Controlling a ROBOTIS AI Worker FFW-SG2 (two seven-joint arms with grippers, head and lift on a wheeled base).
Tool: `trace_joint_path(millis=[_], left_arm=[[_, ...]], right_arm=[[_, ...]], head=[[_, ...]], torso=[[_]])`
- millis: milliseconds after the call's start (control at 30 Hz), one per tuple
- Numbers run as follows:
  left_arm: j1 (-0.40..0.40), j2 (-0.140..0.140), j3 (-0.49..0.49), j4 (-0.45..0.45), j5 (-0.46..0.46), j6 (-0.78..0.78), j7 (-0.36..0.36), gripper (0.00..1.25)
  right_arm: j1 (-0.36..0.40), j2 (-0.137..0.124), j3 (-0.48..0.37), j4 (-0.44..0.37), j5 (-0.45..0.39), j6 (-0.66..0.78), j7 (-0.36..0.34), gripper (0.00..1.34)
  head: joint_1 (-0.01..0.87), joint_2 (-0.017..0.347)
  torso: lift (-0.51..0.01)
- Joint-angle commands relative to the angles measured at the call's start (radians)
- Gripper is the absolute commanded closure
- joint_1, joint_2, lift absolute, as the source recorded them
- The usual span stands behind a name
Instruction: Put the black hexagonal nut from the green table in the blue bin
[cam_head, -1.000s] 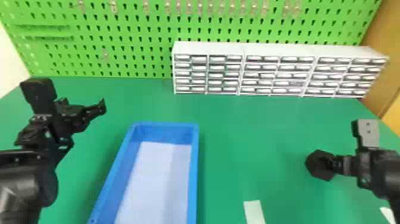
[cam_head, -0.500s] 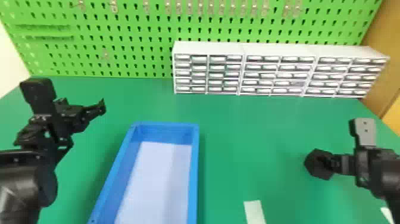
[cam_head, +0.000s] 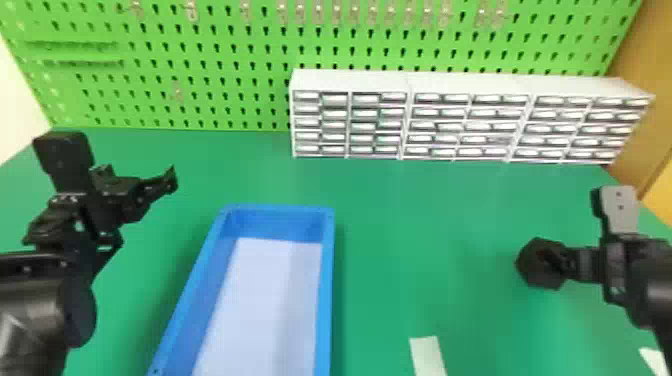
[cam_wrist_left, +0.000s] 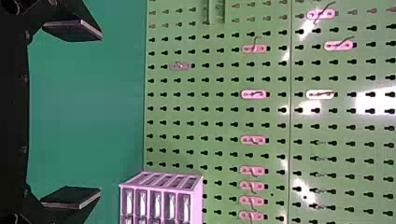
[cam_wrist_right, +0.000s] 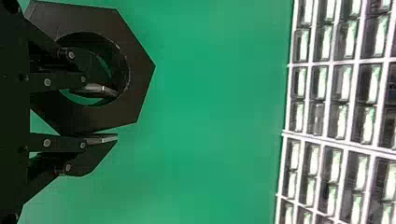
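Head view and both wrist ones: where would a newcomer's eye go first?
Probably to the black hexagonal nut at the right, gripped by the right end effector, one finger through its hole, the other outside. Next, the long blue bin between the arms, then the white drawer units before the bright green pegboard.

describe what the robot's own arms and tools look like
Both arms are black. The left arm has a rounded, slightly shiny section and a black block; the right arm carries a grey-faced block with two small dark dots. The left tool and right tool have flat black fingers, the right with round silvery pins.
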Motion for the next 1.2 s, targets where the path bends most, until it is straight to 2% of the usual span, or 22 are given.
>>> trace_joint_path(millis=[0, 400, 1167], left_arm=[[0.000, 0.000, 0.000, 0.000, 0.000, 0.000, 0.000, 0.11], [0.003, 0.000, 0.002, 0.000, 0.001, 0.000, 0.000, 0.11], [0.003, 0.000, 0.002, 0.002, 0.001, 0.000, 0.000, 0.11]], right_arm=[[0.000, -0.006, 0.021, -0.034, 0.000, -0.006, 0.000, 1.02], [-0.009, -0.011, 0.059, -0.124, -0.035, -0.050, 0.000, 1.02], [-0.028, -0.009, 0.139, -0.207, -0.133, -0.159, 0.000, 1.02]], head=[[0.666, 0.032], [0.666, 0.032], [0.666, 0.032]], torso=[[-0.100], [-0.100], [-0.100]])
